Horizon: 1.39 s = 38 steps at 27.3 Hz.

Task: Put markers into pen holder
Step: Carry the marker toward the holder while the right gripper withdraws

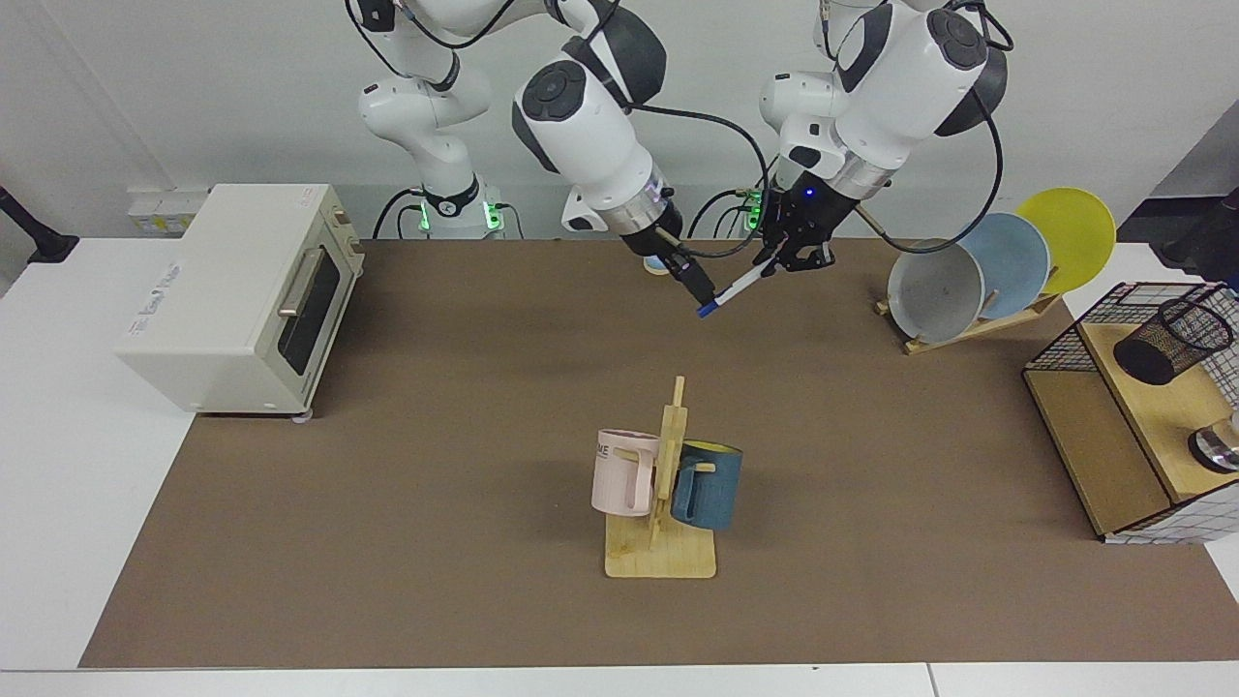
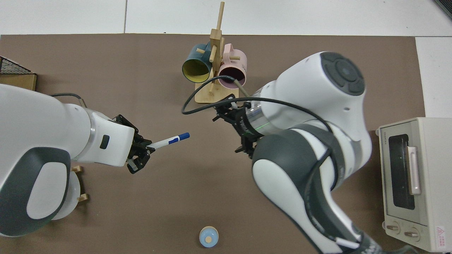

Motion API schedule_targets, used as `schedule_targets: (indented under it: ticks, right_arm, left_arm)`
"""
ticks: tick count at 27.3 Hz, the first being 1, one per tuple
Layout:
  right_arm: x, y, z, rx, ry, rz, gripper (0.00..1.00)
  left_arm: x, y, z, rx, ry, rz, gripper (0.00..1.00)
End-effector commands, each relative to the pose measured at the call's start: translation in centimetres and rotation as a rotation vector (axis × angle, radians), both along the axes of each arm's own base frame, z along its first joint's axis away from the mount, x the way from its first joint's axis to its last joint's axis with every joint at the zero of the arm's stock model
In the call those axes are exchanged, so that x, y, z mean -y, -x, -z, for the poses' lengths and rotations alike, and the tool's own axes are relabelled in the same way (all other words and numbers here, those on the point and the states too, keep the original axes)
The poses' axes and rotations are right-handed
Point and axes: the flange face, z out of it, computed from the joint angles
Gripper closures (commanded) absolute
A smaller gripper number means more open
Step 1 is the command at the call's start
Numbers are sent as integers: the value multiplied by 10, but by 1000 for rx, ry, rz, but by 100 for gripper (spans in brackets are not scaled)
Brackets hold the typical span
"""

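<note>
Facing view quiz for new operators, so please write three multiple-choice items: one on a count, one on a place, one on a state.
1. How many mugs hang on the rack? A one; B two; C three.
2. Where is the pen holder? A on the rack; B in the wire basket; C inside a mug.
3. The marker is: A in the holder; B hung on the rack; C held by the left end effector.

Answers: B, one pink, one blue; B, it sits on the basket's wooden shelf; C, gripped at one end in the air, the right end effector nearby but apart.
</note>
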Motion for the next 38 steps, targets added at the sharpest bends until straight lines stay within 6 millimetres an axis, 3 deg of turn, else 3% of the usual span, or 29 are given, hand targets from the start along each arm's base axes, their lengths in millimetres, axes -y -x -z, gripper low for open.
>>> schedule_targets:
  ticks: [1,7,12,19,27,28,38]
  right_arm:
    - [68,-7,-6,87,86,-266,0]
    - [137,-18,-19,168,161,-538,0]
    - [194,-13,-34,198,256,-828,0]
    - [253,-5,-64,230,350,-997,0]
    - [283,0,-68,201,328,-1003,0]
    - [282,4,-75,218,329,-1007,0]
    - [281,6,-75,226,318,-994,0]
  left_arm:
    - [-14,6,1,10,-53,-14,100]
    - [-27,2,1,19,-83,-28,100]
    - [-39,-1,2,36,-142,-27,100]
    - [-80,-11,3,62,-274,-51,100]
    - [-131,-20,-1,101,-480,90,100]
    - [-137,-22,-2,108,-505,109,100]
    - [-195,-37,-20,154,-743,220,100]
